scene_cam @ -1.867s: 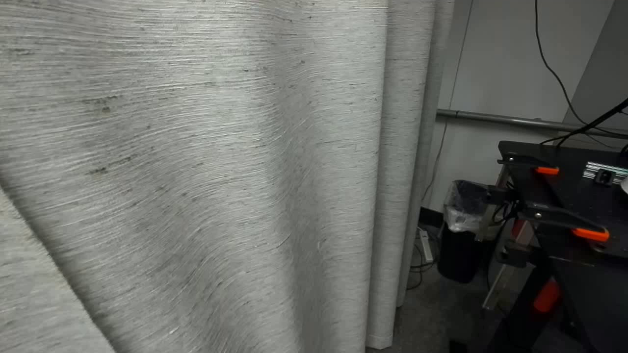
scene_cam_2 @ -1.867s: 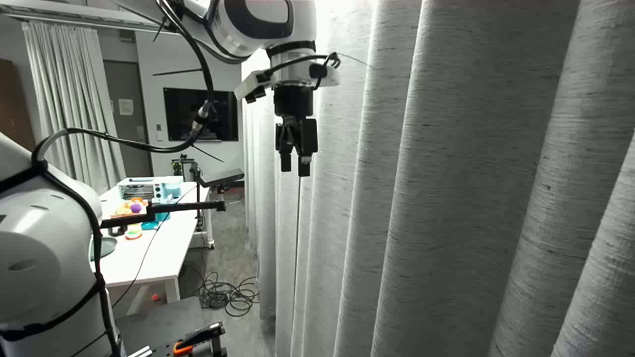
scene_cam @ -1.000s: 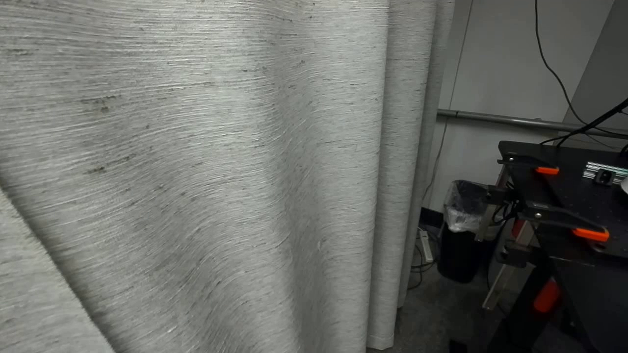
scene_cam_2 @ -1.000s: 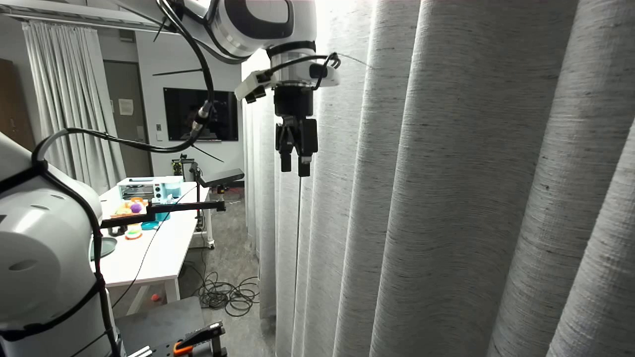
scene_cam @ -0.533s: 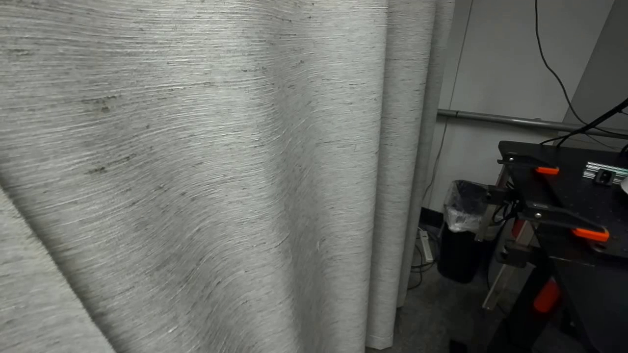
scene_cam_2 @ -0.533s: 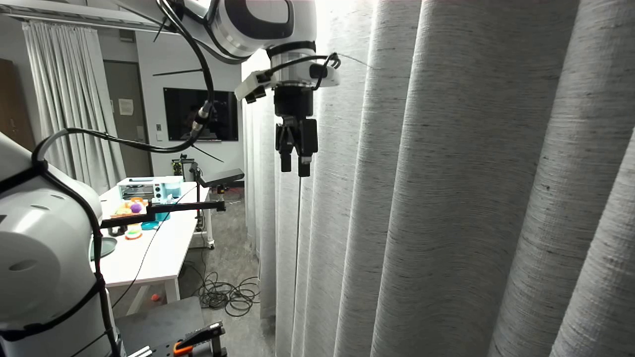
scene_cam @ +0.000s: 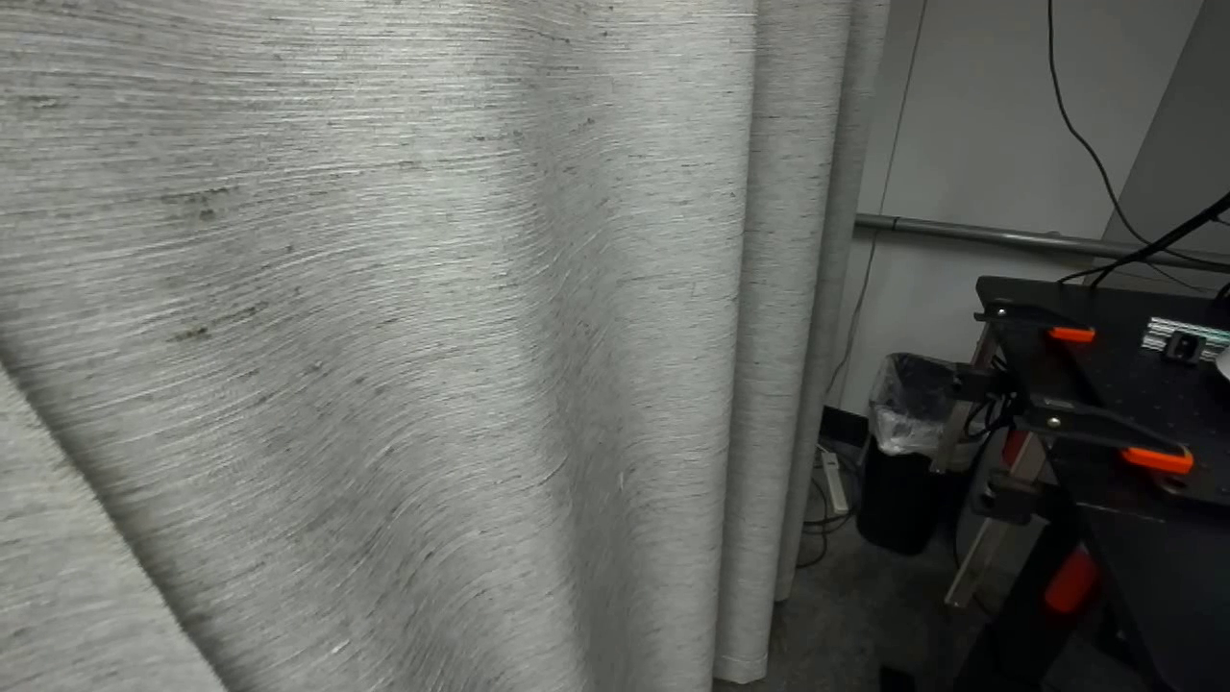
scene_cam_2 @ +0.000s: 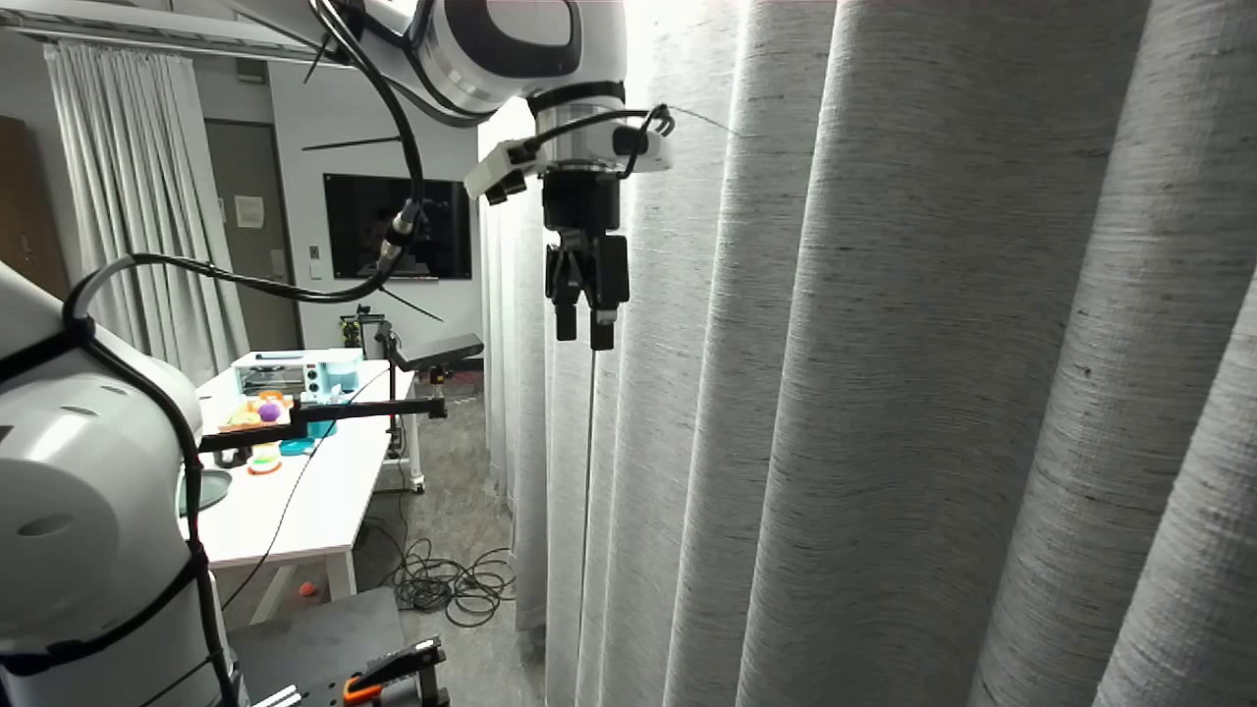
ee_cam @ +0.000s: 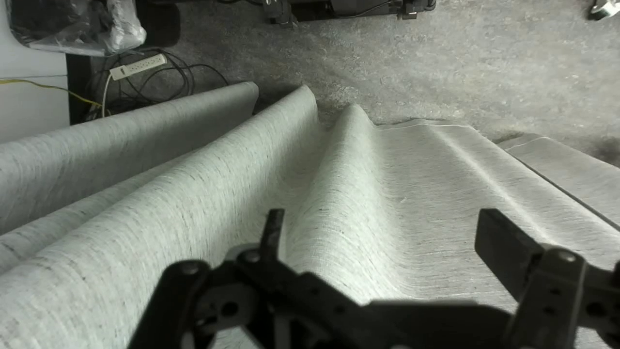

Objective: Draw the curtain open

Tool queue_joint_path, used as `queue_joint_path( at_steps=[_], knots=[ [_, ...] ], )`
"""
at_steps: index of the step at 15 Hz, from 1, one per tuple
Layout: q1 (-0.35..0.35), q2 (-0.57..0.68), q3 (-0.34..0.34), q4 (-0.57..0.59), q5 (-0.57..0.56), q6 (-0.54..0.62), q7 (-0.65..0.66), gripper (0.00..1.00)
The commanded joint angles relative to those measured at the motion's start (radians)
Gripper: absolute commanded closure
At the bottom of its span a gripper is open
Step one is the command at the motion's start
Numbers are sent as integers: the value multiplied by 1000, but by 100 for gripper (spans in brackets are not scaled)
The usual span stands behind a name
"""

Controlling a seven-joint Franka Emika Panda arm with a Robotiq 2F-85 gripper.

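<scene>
Nothing drawn yet, seemingly; whole pull left!
Black two-fingered gripper (ee_cam: pixel 382 223) spread wide, pinching nothing, beside the pale-grey woven fabric curtain (scene_cam_2: pixel 903 353).

White desk (scene_cam_2: pixel 339 491): toaster oven (scene_cam_2: pixel 273 377)
Black desk (scene_cam: pixel 1119 384): two orange-tipped clamps (scene_cam: pixel 1105 425)
Floor (ee_cam: pixel 436 63): power strip (ee_cam: pixel 139 67), coiled cables (scene_cam_2: pixel 429 589), lined trash bin (scene_cam: pixel 901 495)
Far wall (scene_cam_2: pixel 306 196): dark screen (scene_cam_2: pixel 398 226)
Door (scene_cam_2: pixel 241 162): posted paper (scene_cam_2: pixel 249 212)

All views share curtain (ee_cam: pixel 334 213) (wrist view: close, downward).
</scene>
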Motion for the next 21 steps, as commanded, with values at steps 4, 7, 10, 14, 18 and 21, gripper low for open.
queue_joint_path(
  at_steps=[4, 7, 10, 14, 18, 21],
  knots=[
    [16, 9, -23, -10, 15, 5, 9, 0],
    [10, 11, -30, -43, 20, 47, 16, 0],
    [-16, 13, -43, -63, -2, 109, 45, 0],
    [-76, -10, -59, -93, -48, 238, 135, 0],
    [-150, -42, -63, -119, -93, 306, 242, 0],
    [-198, -82, -58, -143, -120, 307, 323, 0]
  ],
)
